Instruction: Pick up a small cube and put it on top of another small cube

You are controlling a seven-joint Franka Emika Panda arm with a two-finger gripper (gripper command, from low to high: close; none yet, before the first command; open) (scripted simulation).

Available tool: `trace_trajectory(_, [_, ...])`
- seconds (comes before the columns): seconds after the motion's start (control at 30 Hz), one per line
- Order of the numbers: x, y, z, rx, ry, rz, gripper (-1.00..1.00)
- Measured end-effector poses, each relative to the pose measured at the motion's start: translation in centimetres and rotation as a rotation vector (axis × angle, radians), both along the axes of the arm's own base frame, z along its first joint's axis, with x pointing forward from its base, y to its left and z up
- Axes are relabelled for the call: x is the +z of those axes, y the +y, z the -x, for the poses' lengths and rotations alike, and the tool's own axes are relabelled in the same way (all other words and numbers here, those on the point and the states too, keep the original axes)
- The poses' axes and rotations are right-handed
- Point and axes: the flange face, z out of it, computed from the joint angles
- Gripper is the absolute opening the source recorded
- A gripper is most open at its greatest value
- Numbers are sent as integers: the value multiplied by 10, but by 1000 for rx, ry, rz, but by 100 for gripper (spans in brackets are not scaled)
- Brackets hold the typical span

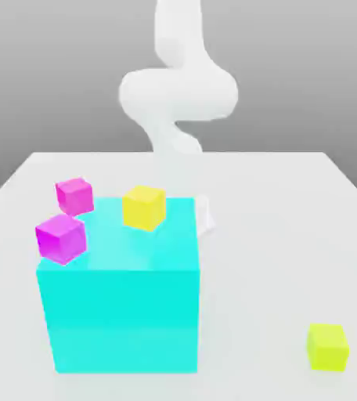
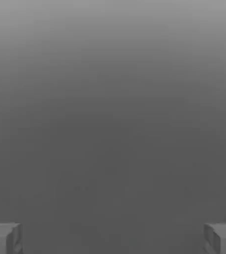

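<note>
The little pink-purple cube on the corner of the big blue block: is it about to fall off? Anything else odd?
Yes, that stands out. The magenta-violet cube sits turned at the big cyan cube's near corner on the exterior view's left, partly overhanging. The yellow cube also looks turned. The lime cube rests flat on the table.

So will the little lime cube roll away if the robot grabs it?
Probably not: the lime cube has flat faces and sits flat on the table. It looks rigid, so it likely won't squash. Being small, it's probably light.
</note>
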Motion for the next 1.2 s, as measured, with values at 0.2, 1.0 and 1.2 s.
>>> trace_trajectory(0.2, [-100,53,-63,287,154,122,0])
trace_trajectory(1.0, [-526,225,-35,1293,578,533,0])
trace_trajectory(1.2, [-537,225,-34,1294,581,533,-100])
